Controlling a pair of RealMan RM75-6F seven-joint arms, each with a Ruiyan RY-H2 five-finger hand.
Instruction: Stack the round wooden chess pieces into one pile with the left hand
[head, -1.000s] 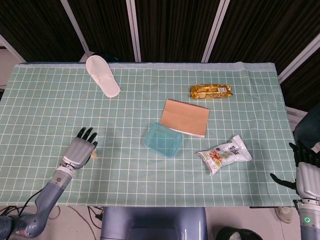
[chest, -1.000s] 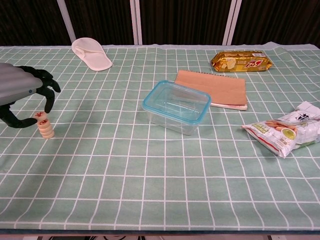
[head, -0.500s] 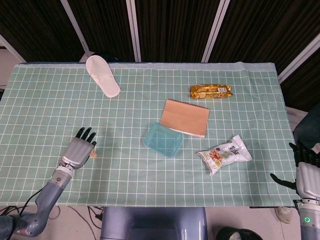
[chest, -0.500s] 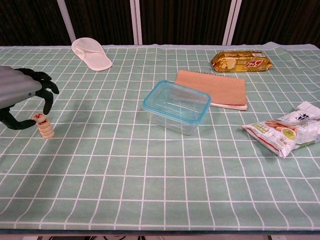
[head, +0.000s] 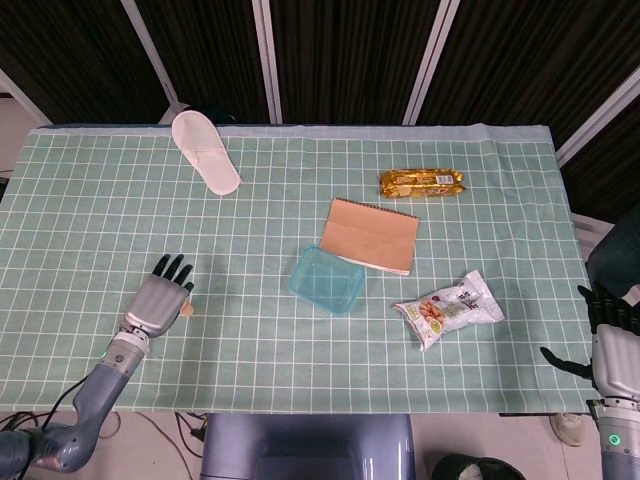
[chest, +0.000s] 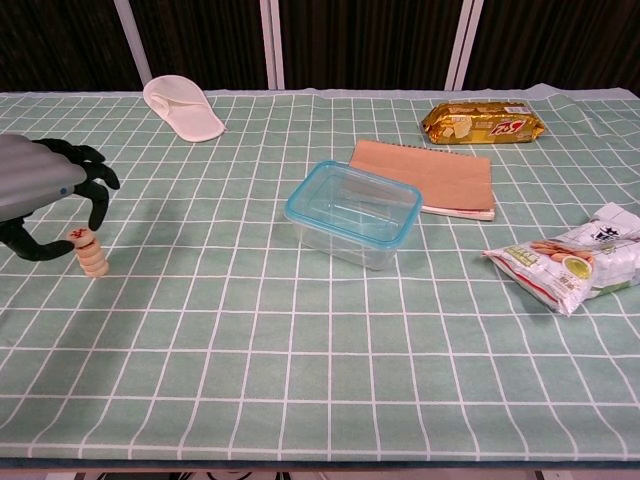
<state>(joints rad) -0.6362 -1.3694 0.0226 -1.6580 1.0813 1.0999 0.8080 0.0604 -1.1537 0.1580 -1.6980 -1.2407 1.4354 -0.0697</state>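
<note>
On the checked worktop, near its left edge, the left hand arches over the pile of round wooden chess pieces, fingers spread around it, its thumb still touching the top piece. The pile stands upright with no loose piece visible, but the top piece is still being set in place. The right hand hangs off the right edge with nothing in it; whether its fingers are spread or curled, I cannot tell.

A red character tops the stacked chess pieces; too small to read, perhaps.

The stack of chess pieces stands at the tabletop's left, just beside the left robot hand. A container sits mid-table, the notebook behind it.
</note>
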